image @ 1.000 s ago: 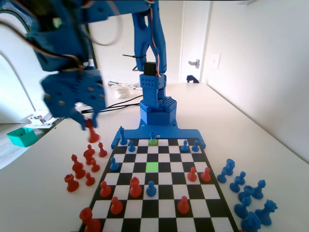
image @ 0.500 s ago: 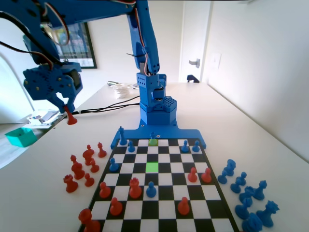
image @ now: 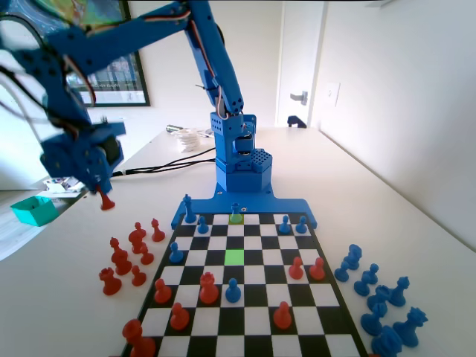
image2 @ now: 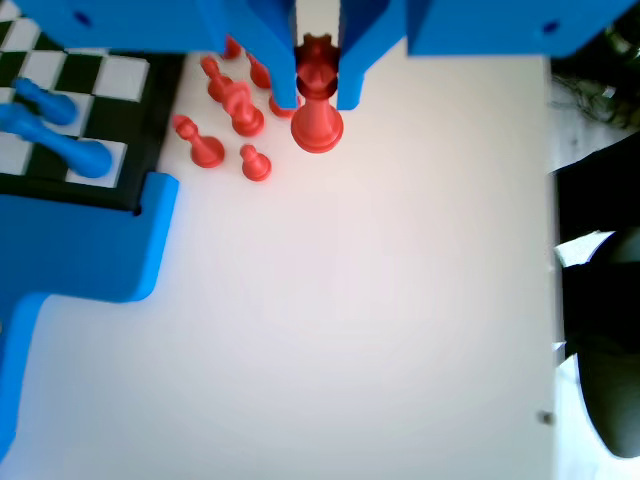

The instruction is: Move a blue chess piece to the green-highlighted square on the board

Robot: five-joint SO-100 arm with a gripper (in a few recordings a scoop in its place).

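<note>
Gripper (image: 103, 195) at left of fixed view, high over bare table (image: 387, 201), well off the board (image: 245, 297). Jaws pinching a red piece (image: 105, 199) by its head, base hanging down; same in wrist view at top centre, red piece (image2: 317, 105) clamped between both jaws of gripper (image2: 318, 95). Likely a captured piece being carried out to the red cluster (image: 130, 249) left of the board, clearing the way for the blue move.

Green-highlighted square (image: 234, 256) at centre of board in fixed view, empty. Duller yellow-green square (image: 236, 219) further back, near the arm's base, with the blue chess piece (image: 236, 210) standing on it; likely the one to move, straight down the column toward the camera. Not yet touched.

Other blue pieces along back row, red ones scattered lower on board. Spare blue pieces (image: 379, 305) grouped at lower right, off board.

Judgement: task proper not begun; drop of red piece first, then reach back to the blue one.
</note>
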